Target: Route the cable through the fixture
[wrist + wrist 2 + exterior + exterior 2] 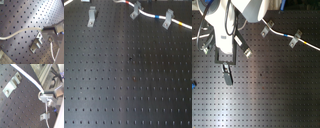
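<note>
A white cable (154, 16) runs across the far end of a black perforated board (128, 85). In the first exterior view it passes a middle clip (135, 11) and a right-hand clip (168, 19). Whether it sits inside their slots or only lies against them cannot be told at this sharpness. On either side of the right-hand clip the cable carries short yellow and blue bands before it leaves the first exterior view's right edge. A third grey metal clip (91, 16) stands well apart, toward the first exterior view's left, with no cord near it.

In both wrist views the gripper (47, 28) has its dark fingers closed together on the cable (22, 32). The cord arches away from the grip over the board, and a thinner-looking stretch drops from the other side. A bracket-shaped clip (37, 43) sits on the board just beside the held section in the first wrist view. The second wrist view shows the gripper (45, 95) between a large clip (11, 84) and a small, distant one (45, 116), and the hanging cord passes close by the small one.

In the second exterior view the white arm (227, 30) fills the upper left and covers part of the board, while the cable (279, 33) and two clips lie toward the second exterior view's upper right. The rest of the board around them is bare holes.
</note>
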Tool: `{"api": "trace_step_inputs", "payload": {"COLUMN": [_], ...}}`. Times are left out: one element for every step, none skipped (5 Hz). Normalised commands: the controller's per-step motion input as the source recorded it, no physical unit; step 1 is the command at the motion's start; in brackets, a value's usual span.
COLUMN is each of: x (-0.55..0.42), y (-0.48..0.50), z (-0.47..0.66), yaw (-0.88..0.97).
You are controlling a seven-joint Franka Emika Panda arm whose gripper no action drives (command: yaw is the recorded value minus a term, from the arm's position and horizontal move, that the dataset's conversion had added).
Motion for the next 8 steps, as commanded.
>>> {"api": "trace_step_inputs", "payload": {"x": [-0.076,-0.090,-0.052,-0.284,-0.542,-0.555,-0.387,-0.197], "y": [0.238,0.486,0.520,0.337,0.202,0.201,0.408,0.349], "z": [0.40,0.46,0.39,0.37,0.38,0.32,0.32,0.29], "yaw": [0.00,0.03,0.07,0.13,0.25,0.23,0.17,0.21]}}
